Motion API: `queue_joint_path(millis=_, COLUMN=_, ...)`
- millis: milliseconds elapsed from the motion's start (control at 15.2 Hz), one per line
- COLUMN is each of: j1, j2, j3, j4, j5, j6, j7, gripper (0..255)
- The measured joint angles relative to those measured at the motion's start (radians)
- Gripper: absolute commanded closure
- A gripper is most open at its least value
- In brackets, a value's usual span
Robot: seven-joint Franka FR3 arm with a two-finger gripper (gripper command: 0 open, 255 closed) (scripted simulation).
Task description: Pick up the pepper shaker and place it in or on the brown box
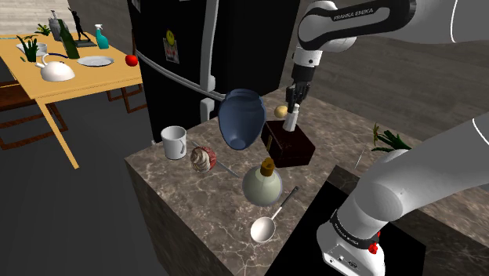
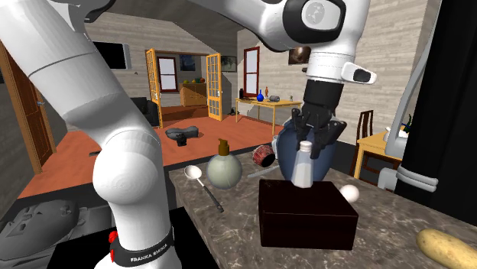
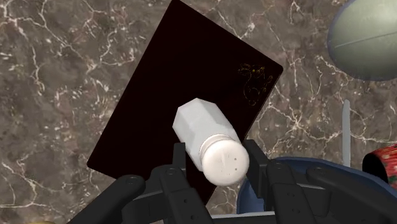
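The wrist view looks down along the white pepper shaker [image 3: 210, 143], its perforated cap toward the camera. The gripper [image 3: 217, 159] has it between 2 open black fingers [image 3: 180, 167] over the lid of the dark brown box [image 3: 184, 95]. That view does not show how high the shaker sits. The second exterior view shows the base down at the box top, though actual contact cannot be told. It also shows a potato [image 2: 447, 248] lying on the counter at its lower right. From the shoulder view come a white mug [image 1: 174, 142], a red patterned ball [image 1: 202, 159], a round corked bottle [image 1: 262, 185] and a metal ladle [image 1: 264, 228], spread over the dark marble counter [image 1: 180, 212]. A blue vase [image 1: 239, 118] stands just beside the box. A black fridge [image 1: 180, 63] rises behind the counter, with a wooden table [image 1: 63, 88] carrying bottles and dishes farther off. The second exterior view opens onto an orange floor and glazed double doors [image 2: 164, 80]. The arm's forearm comes in from the shoulder view's upper right, and the wrist points straight down above the box.
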Motion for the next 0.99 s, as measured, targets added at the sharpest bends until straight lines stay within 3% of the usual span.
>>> queue_joint_path(millis=528, j1=0.001, j2=0.010, j3=-0.002, j4=-0.036, j5=0.001, j6=0.047, j7=-0.001, gripper=255)
queue_joint_path(millis=594, j1=0.001, j2=0.010, j3=-0.002, j4=-0.036, j5=0.001, j6=0.047, j7=-0.001, gripper=0)
queue_joint_path(millis=990, j1=0.001, j2=0.010, j3=-0.002, j4=-0.036, j5=0.001, j6=0.047, j7=-0.001, gripper=0)
